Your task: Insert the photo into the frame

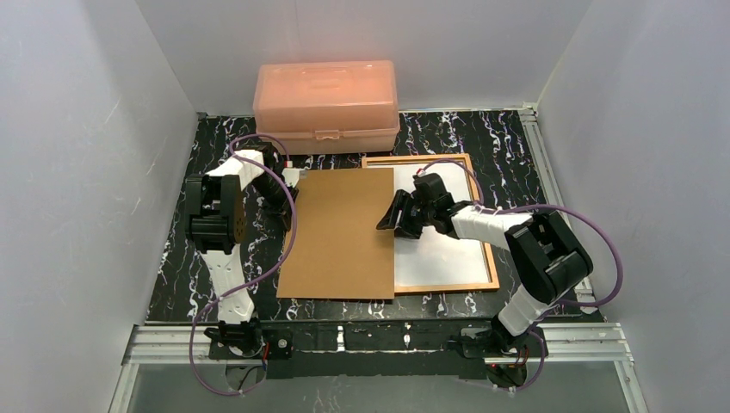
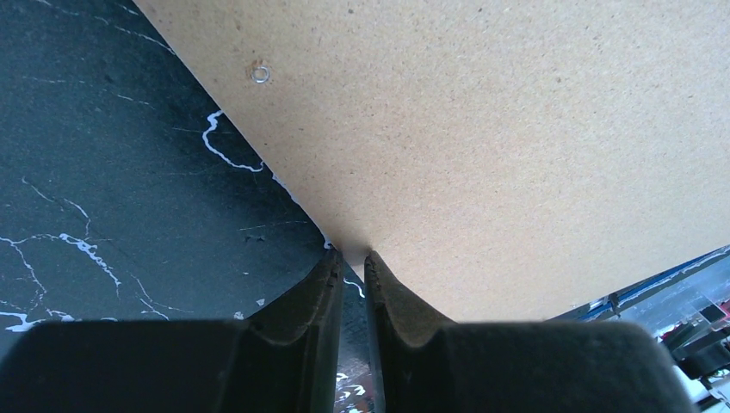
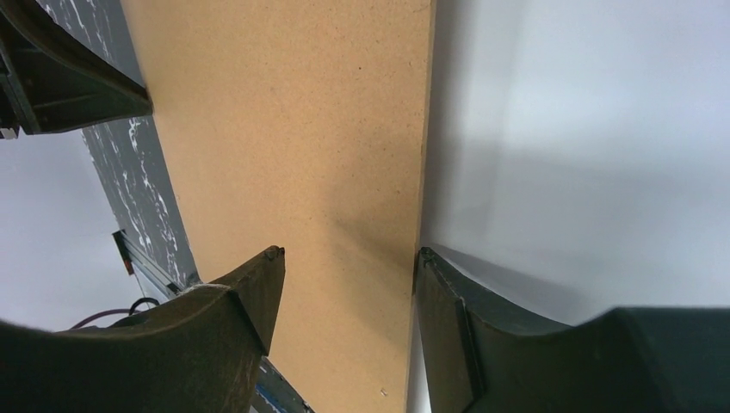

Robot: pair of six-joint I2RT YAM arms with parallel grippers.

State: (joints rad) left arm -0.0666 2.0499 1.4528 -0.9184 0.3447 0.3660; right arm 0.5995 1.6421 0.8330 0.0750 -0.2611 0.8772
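Straddling the backing board [image 1: 340, 232] edge, right claw [image 1: 398, 220] gapes.

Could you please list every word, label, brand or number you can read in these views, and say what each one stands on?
None: no readable text shows on the backing board, the pink box, the frame or the photo lying white side up in it.
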